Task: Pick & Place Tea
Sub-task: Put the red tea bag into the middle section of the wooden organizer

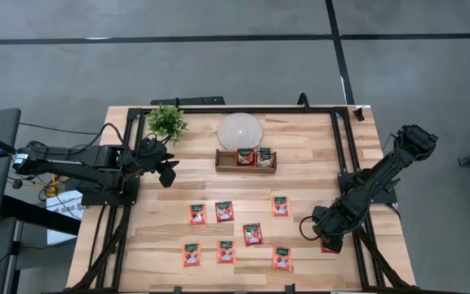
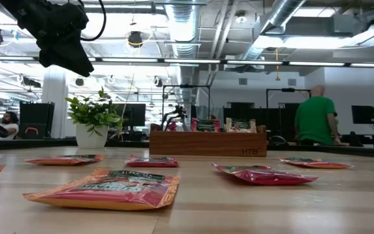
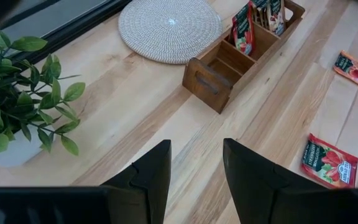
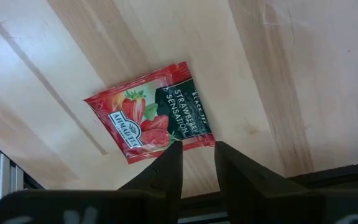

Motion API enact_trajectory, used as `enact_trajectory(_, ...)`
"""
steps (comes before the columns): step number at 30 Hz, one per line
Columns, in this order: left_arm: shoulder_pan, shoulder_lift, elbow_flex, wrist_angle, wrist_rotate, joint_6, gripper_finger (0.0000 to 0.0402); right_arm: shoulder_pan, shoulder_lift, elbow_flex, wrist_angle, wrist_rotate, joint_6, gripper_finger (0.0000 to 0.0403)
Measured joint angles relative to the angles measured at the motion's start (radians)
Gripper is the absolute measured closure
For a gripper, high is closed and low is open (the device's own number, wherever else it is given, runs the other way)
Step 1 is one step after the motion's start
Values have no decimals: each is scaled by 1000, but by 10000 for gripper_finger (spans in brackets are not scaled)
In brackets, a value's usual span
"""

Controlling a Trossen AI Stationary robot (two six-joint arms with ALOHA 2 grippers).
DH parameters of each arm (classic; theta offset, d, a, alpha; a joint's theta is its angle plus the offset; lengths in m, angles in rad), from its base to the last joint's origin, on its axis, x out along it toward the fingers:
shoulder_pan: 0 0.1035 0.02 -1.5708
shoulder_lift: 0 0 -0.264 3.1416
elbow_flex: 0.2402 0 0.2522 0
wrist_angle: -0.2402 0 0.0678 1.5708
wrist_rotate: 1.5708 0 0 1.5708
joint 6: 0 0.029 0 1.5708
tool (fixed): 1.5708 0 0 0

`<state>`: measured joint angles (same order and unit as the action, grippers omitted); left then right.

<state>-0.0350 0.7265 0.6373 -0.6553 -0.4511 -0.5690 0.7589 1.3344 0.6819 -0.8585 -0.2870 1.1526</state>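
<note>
Several red-orange tea sachets (image 1: 224, 211) lie flat on the wooden table, and two more stand in the brown tray (image 1: 246, 167). My right gripper (image 4: 197, 152) is low over the table's near right part, pointing steeply down. Its fingers are open a little at one edge of a strawberry sachet (image 4: 151, 112), which lies flat on the wood. In the high view that sachet (image 1: 330, 248) is mostly hidden under the gripper (image 1: 326, 237). My left gripper (image 3: 194, 165) hangs open above bare wood at the left, near the plant (image 1: 166, 122). My right gripper comes at the sachet from above, its fingertips (image 4: 171, 155) standing at the sachet's edge beside the dark green label (image 4: 194, 140). I cannot tell whether they touch it. The sachet lies flat on the table.
A round white woven disc (image 1: 240, 131) lies behind the tray at the far side. A potted plant (image 3: 17, 93) stands far left. A black frame (image 1: 345, 147) runs along the table's edges, close to my right gripper. In the low view a person in green (image 2: 315, 120) stands in the room beyond.
</note>
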Motion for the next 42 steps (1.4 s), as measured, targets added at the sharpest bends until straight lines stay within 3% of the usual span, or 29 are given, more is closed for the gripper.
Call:
enact_trajectory(16,0,0,0,0,3,3,264,-2,244,6,119,-81,2,316)
enact_trajectory(23,0,0,0,0,7,3,264,-2,199,0,133,-60,8,324)
enact_trajectory(42,0,0,0,0,8,3,264,-2,184,0,128,-48,18,401)
